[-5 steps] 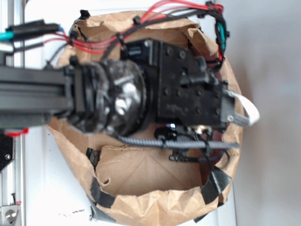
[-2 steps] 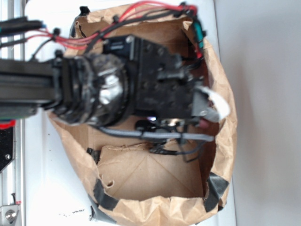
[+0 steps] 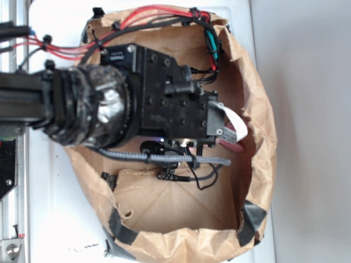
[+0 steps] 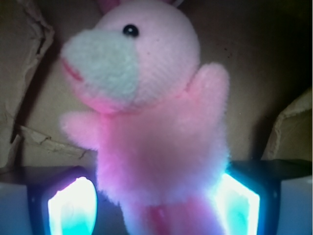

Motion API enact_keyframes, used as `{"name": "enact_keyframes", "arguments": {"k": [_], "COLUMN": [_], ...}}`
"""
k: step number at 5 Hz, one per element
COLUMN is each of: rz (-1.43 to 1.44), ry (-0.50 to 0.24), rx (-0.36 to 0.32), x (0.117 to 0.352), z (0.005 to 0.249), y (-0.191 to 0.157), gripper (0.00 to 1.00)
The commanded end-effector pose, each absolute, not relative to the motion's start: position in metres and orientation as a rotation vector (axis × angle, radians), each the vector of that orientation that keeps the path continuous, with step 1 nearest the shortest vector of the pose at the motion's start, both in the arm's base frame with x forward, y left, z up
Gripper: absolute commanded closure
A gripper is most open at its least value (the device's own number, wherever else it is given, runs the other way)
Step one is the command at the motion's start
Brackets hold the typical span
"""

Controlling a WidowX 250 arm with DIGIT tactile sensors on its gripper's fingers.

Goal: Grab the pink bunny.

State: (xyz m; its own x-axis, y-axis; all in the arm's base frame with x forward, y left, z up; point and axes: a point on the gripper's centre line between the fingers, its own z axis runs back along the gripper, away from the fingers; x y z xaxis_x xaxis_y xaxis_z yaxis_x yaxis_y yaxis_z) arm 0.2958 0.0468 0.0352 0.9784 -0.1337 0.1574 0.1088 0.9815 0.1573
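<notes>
The claw [image 4: 154, 205] has shifted left, straddling the pink bunny [image 4: 156, 122].

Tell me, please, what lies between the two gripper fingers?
The bunny: in the wrist view its lower body is in the gap between the fingers of the gripper. The exterior view hides this.

The black metal robot arm [image 3: 33, 104] reaches in from the left of the exterior view, its wrist block pointing right and downward. The black two-fingered gripper [image 4: 154, 200] sits low at the wrist view's bottom edge, its jaws parted with a glowing pad [image 4: 71, 208] on each side, with the fluffy pale-pink plush bunny [image 4: 156, 132] between them.
</notes>
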Motion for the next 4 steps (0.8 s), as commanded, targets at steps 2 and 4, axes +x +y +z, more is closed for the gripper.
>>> {"name": "enact_keyframes", "arguments": {"k": [2, 4], "rz": [-0.080, -0.054], "ry": [-0.227, -0.221], "rx": [0.120, 0.056], "x": [0.309, 0.310], "z": [0.071, 0.100], "y": [0.054, 0.063], "gripper": [1.00, 1.00]}}
